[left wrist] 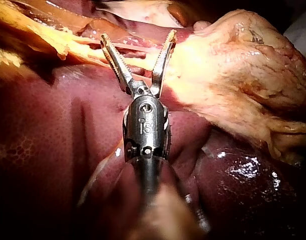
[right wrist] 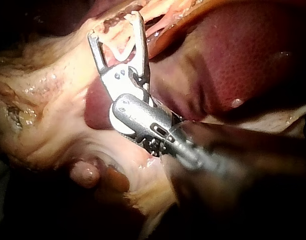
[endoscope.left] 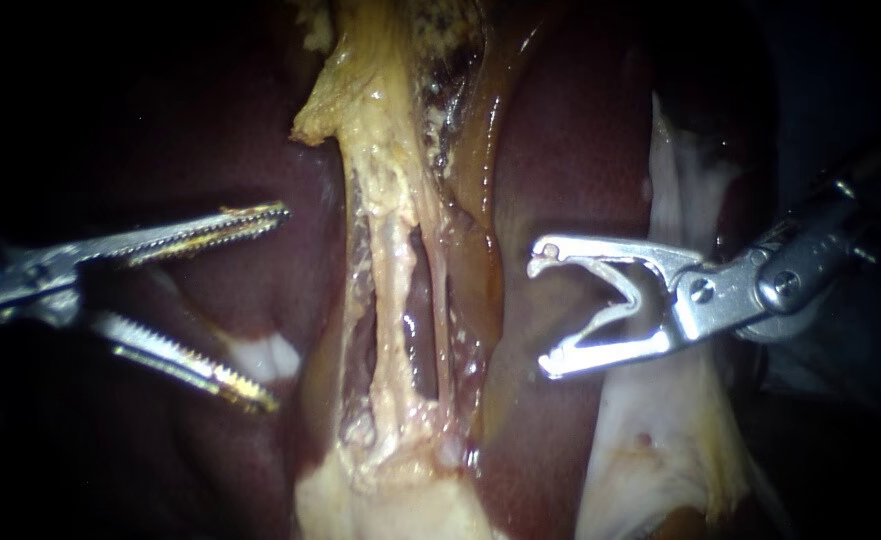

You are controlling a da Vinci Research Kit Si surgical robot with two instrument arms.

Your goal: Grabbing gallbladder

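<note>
Dark liver (endoscope.left: 560, 150) behind; L instrument (endoscope.left: 278, 308), R instrument (endoscope.left: 540, 312) jaws wide open, L empty, R holding a pale clip; closing here could tear thin strands (endoscope.left: 400, 290), missing gallbladder (endoscope.left: 390, 505).

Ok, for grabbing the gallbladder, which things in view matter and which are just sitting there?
In the job: left tool, jaws open; gallbladder, pale yellow mass, not yet gripped.
Just there: right tool, jaws open and holding a pale clip; liver; the thin tubes.

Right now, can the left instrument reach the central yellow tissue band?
Probably yes: the left instrument, jaws open, faces the yellow tissue band; only bare liver lies between; the right instrument sits beyond it.
</note>
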